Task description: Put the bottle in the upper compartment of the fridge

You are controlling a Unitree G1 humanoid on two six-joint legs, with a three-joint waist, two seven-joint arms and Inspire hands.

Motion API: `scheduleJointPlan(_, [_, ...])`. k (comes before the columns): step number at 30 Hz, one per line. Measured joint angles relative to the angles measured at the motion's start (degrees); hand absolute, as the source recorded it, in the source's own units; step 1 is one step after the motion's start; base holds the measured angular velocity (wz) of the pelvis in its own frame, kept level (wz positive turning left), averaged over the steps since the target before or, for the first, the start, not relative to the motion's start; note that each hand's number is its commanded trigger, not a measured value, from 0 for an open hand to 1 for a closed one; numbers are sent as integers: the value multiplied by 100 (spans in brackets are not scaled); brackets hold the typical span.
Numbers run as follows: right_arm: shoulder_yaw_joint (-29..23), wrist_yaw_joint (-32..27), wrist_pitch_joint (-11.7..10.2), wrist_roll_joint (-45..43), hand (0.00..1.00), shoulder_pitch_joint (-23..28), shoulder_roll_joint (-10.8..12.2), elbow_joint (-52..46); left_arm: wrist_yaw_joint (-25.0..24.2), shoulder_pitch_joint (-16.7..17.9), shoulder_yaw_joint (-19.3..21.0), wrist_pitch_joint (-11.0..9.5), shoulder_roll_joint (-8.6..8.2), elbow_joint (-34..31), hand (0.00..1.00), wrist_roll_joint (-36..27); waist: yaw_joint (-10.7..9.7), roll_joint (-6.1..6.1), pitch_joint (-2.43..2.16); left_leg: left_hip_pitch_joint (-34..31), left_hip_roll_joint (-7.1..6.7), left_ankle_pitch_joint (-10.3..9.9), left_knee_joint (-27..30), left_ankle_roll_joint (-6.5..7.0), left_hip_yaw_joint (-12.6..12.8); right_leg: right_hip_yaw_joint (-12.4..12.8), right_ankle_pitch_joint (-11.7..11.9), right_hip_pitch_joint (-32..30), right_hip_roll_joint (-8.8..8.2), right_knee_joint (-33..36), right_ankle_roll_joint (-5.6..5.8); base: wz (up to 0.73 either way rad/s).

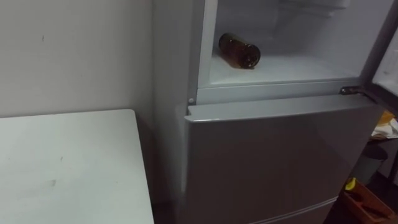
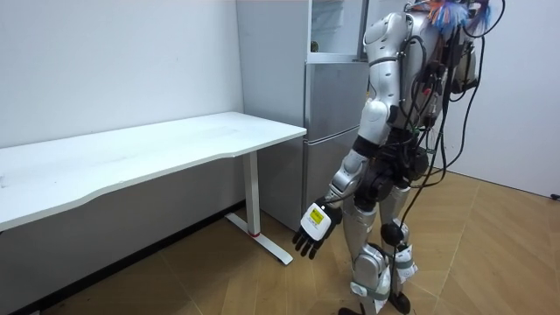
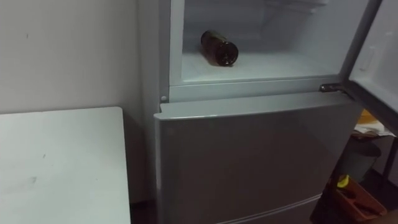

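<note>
Head and room views, robot at the fridge. The brown bottle (image 1: 239,51) is lying on its side on the white floor of the upper fridge compartment (image 1: 298,70). It is sitting toward the left wall, a little way back from the front edge, with one round end facing the opening. No hand is touching it. The upper door (image 3: 376,56) is standing open at the right, while the grey lower door (image 1: 273,162) is sitting shut beneath the compartment. A white bench (image 1: 68,168) is standing just beside the fridge on the robot's left, against the pale wall. In the room view the robot is standing upright on the wooden floor (image 2: 490,254), facing the fridge front. Its left hand (image 2: 313,229) is hanging low at its side, well apart from the fridge, with fingers loose and spread, holding nothing.
</note>
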Motion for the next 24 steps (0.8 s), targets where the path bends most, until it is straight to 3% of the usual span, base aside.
scheduleJointPlan(9, [510, 40, 245, -1, 0, 10, 37, -614, 27, 11, 2, -61, -108, 9, 0, -4, -97, 1, 0, -3, -21, 0, 15, 0, 20, 81, -92, -135, -24, 234, -18, -3])
scheduleJointPlan(17, [831, 33, 252, -77, 0, 10, 45, -785, 77, -11, -5, -192, -118, 165, 0, -14, -20, 10, 7, 43, -22, 0, 65, 0, 20, 157, -91, -122, -16, 281, -20, -3])
scheduleJointPlan(24, [909, 61, 251, -699, 0, 257, 192, -1422, 78, -18, -14, -195, -125, 339, 0, -9, 96, 132, 27, 28, 10, -6, 69, -7, 21, 181, -78, -135, 24, 277, -41, -1])
